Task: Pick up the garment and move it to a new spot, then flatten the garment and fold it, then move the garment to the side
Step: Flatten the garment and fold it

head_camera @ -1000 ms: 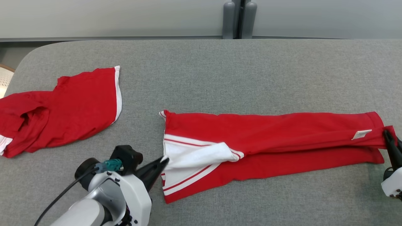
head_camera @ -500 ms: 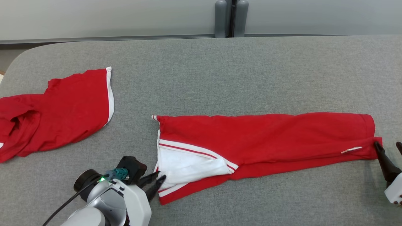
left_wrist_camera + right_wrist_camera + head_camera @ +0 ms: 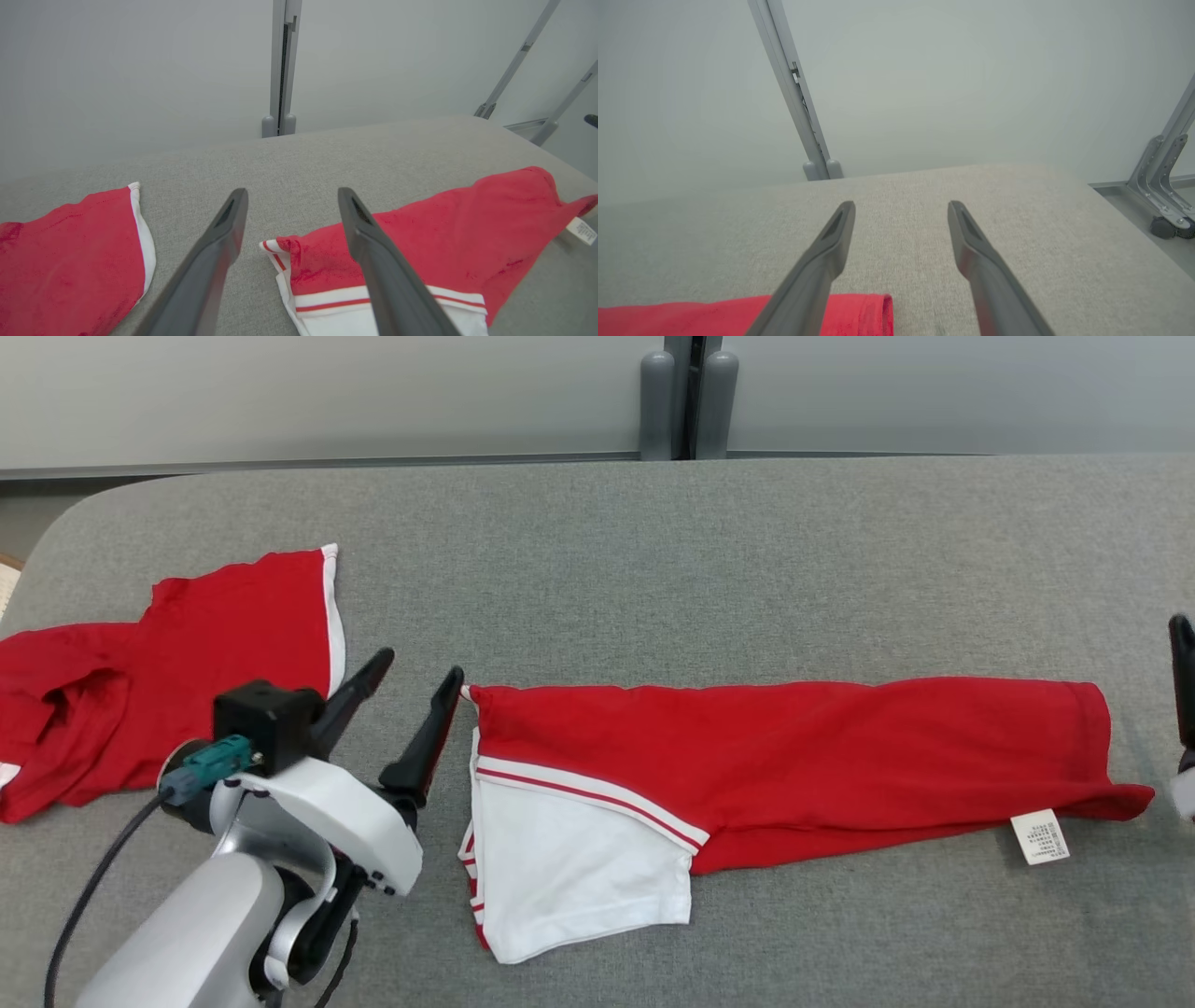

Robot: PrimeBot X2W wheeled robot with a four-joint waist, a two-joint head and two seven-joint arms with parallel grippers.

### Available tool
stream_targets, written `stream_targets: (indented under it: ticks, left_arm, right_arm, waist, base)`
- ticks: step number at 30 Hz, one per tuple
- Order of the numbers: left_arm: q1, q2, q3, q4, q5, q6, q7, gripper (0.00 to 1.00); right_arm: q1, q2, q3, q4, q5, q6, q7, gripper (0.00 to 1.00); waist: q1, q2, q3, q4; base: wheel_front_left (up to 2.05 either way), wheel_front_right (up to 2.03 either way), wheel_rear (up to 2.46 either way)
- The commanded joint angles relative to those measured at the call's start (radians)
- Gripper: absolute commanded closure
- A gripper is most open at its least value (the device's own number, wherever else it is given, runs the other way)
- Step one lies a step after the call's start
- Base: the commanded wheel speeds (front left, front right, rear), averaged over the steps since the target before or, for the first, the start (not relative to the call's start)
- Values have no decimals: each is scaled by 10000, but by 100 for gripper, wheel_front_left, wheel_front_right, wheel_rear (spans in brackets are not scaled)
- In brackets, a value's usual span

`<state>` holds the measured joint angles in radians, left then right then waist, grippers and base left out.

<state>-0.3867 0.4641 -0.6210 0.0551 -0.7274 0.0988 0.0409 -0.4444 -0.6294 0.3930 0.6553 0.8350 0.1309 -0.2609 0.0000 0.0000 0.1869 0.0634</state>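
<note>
Bare counter (image 3: 747,569) lies open behind the garment (image 3: 794,747). A second red garment (image 3: 187,663) covers the left end.

Head camera looks down; wrist cameras skim low, sharing the garment (image 3: 794,747).

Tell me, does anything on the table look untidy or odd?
The long red garment is folded unevenly: a white panel pokes out at its left end, and a care label sticks out near its right end. A second red garment lies crumpled at the far left.
</note>
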Motion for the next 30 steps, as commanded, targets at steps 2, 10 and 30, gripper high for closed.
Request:
stream_targets:
  ticks: [2,10,30]
  left_arm:
    - [-159,-277,398,156,-70,194,-777,0]
    - [257,-1659,1795,1065,-427,472,-2956,0]
    - [2276,-4073,4774,1667,3739,-1148,-3057,0]
  right_arm:
    - [147,332,-712,-709,-568,-3,-47,0]
    - [1677,1996,-2570,-3464,-2834,-3,-42,0]
    - [3045,3653,-3233,-4428,-5040,-4,-43,0]
  waist:
    - [0,0,-66,6]
    - [0,0,-250,10]
    - [0,0,-370,-51]
  base:
    - [0,0,0]
    - [0,0,0]
    - [0,0,0]
